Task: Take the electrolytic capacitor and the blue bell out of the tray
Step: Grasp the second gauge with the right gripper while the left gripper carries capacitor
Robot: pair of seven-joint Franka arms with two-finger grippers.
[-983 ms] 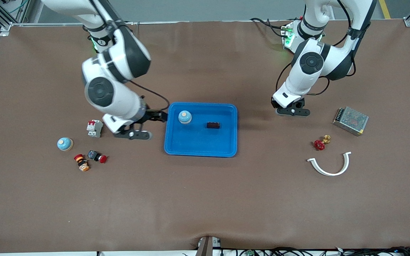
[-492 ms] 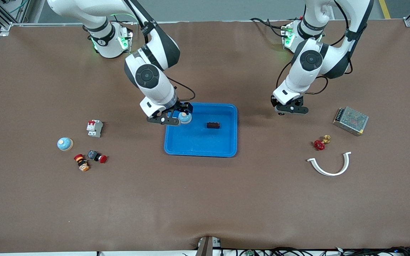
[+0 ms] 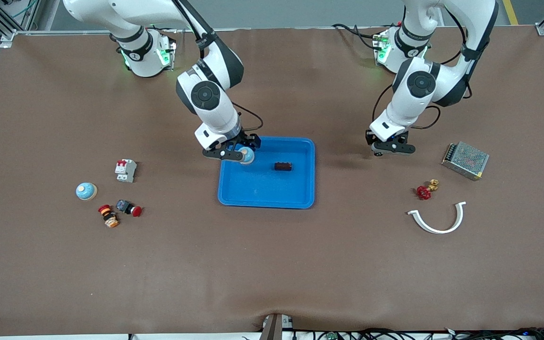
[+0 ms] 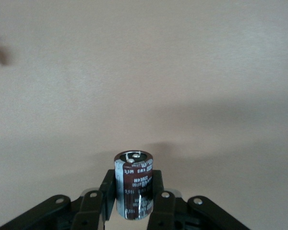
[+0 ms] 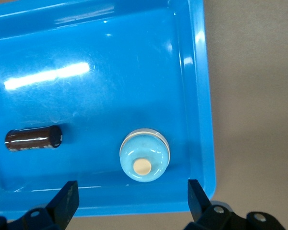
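Note:
A blue tray (image 3: 266, 204) at mid-table holds a light-blue bell (image 3: 247, 155) in the corner nearest the right arm's base and a dark capacitor (image 3: 283, 166) lying on its side. My right gripper (image 3: 234, 152) hangs open over that corner. In the right wrist view its fingers straddle the tray rim (image 5: 197, 96), with the bell (image 5: 144, 155) and the lying capacitor (image 5: 33, 137) just ahead of the right gripper (image 5: 132, 191). My left gripper (image 3: 391, 148) is over bare table toward the left arm's end of the tray, shut on a second brown capacitor (image 4: 134, 177) held upright between its fingers (image 4: 159, 201).
Toward the right arm's end lie another bell (image 3: 86, 191), a circuit breaker (image 3: 125, 170) and two red push buttons (image 3: 129, 208). Toward the left arm's end lie a metal power supply (image 3: 465, 160), a red valve (image 3: 425, 190) and a white curved clip (image 3: 438, 219).
The right arm has swung from the table beside the tray to over the tray corner with the bell. The left gripper has drifted slightly toward the left arm's end, still holding its capacitor.

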